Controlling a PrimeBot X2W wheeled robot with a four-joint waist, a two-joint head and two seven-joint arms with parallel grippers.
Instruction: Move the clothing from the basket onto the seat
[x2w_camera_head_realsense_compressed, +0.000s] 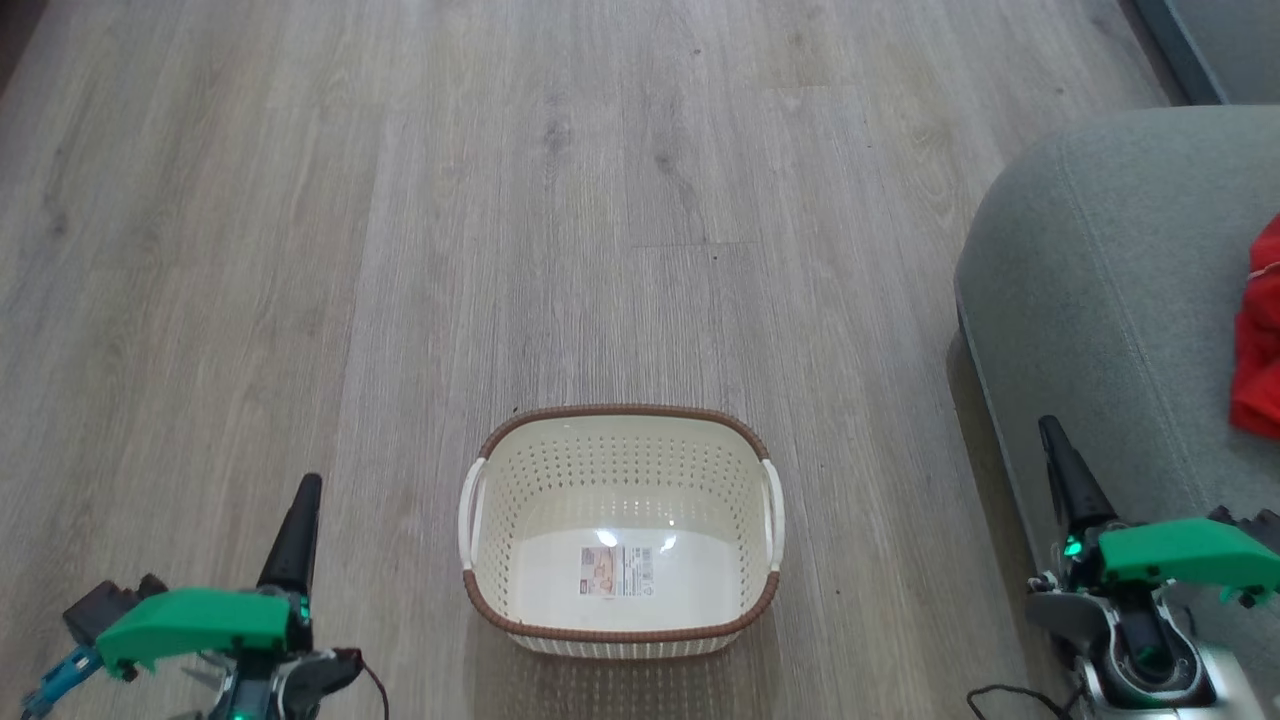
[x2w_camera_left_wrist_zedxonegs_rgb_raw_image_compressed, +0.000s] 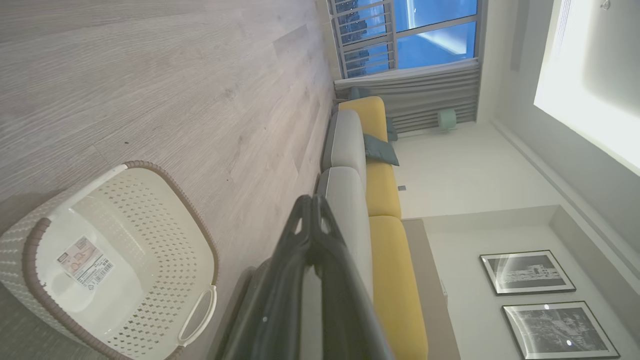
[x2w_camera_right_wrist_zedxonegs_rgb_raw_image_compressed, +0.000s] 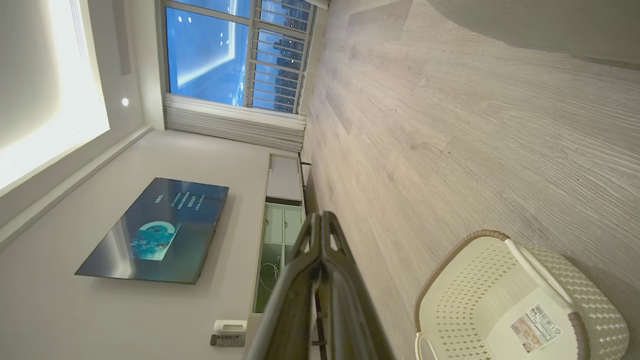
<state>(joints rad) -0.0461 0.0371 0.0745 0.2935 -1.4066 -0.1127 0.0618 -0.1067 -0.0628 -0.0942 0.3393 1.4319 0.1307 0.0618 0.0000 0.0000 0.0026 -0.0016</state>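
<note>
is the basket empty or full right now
Empty: the basket shows a bare floor and sticker; the red clothing lies on the seat.

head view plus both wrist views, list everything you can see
basket: 1, cream with brown rim, on the floor in front of the robot
sticker: 1, white and orange, on the basket's floor
clothing: 1 heap, bright red, on the seat at the head view's right edge
seat: 1, grey-green, right of the basket
floor: 1, pale grey wood-look, under the basket
framed pictures: 2, black and white, on a wall
television: 1, dark, on a wall
window: 1, blue, far end of room
left gripper: 1, dark fingers shut, lower left
right gripper: 1, dark fingers shut, lower right by the seat's edge
</note>
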